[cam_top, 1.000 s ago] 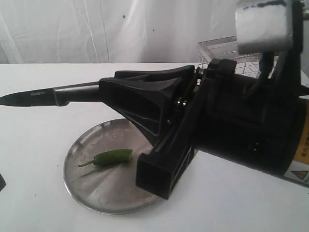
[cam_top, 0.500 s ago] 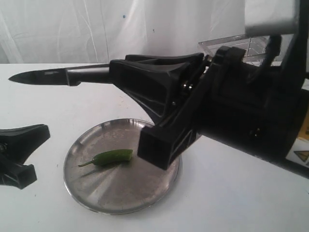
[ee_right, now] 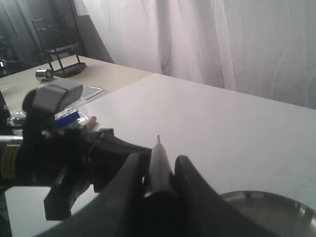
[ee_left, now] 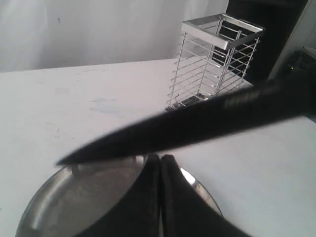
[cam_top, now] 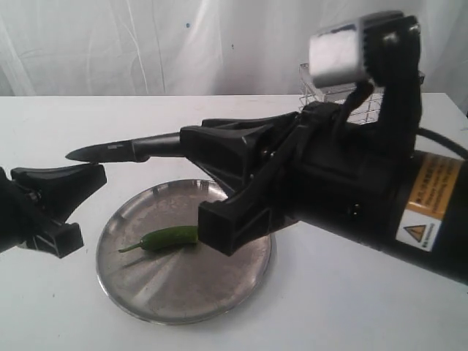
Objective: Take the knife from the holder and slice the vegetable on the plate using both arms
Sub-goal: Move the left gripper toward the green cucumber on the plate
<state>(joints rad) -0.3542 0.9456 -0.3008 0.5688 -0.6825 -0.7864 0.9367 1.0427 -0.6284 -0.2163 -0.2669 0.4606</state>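
Observation:
The black knife [cam_top: 121, 150] is held level above the far rim of the steel plate [cam_top: 219, 289], tip pointing left. My right gripper [cam_top: 194, 139] is shut on its handle; in the right wrist view the knife [ee_right: 159, 148] sticks out between the fingers [ee_right: 129, 170]. The green chilli [cam_top: 164, 238] lies on the plate, left of centre, just below the right arm's body. My left gripper [cam_top: 91, 178] hovers at the plate's left edge, shut and empty, under the knife tip. In the left wrist view the blade [ee_left: 197, 126] crosses above the shut gripper [ee_left: 161, 159].
The wire holder [cam_top: 344, 95] stands at the back right, partly hidden by the right arm; it also shows as the wire holder [ee_left: 217, 64] beyond the plate [ee_left: 54, 197]. A white curtain backs the white table [cam_top: 351, 307].
My left gripper has come in from the left edge to the plate's rim. My right gripper drew the knife back to the right and lowered it after a brief rise.

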